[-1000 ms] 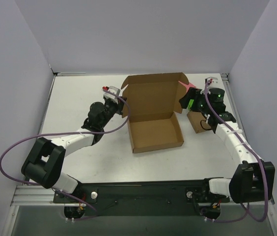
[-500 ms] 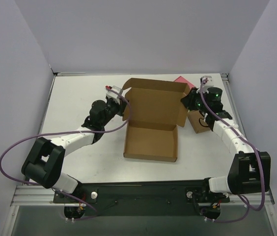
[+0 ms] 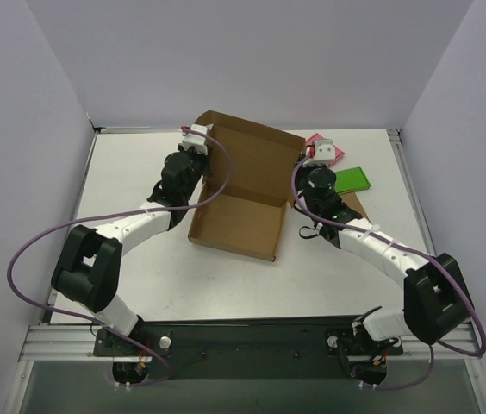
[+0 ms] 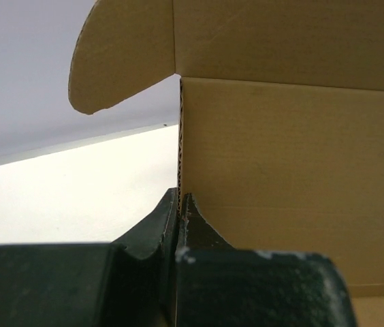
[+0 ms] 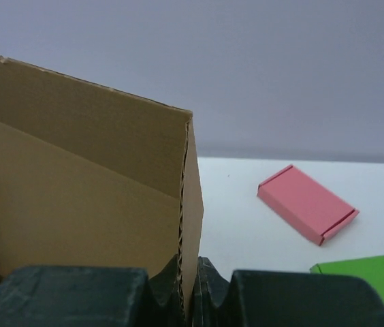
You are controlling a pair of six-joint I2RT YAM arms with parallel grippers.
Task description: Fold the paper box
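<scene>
Brown corrugated wall edge pinched tight in left gripper [image 4: 180,204], fingers [image 4: 148,228] closed flat on both faces of it, rounded flap tab above and left of the jaws. Right of that claw and touching it: paper box [image 3: 239,220], tray base flat on white table [image 3: 131,172], lid panel raised at the far side, whole thing skewed, spanning the gap between the two claws. Next over, right gripper [image 5: 193,269] clamped narrow on the box's opposite side wall, cardboard edge upright, straight out of the jaws. Beyond and right of that claw, apart from the box: pink block [image 5: 308,212] flat on the table. Nearer and further right of same claw: green block [image 5: 363,272], only a corner visible in wrist view, whole from overhead. Small brown block [image 3: 352,205] just right of right arm, mostly hidden behind it.
</scene>
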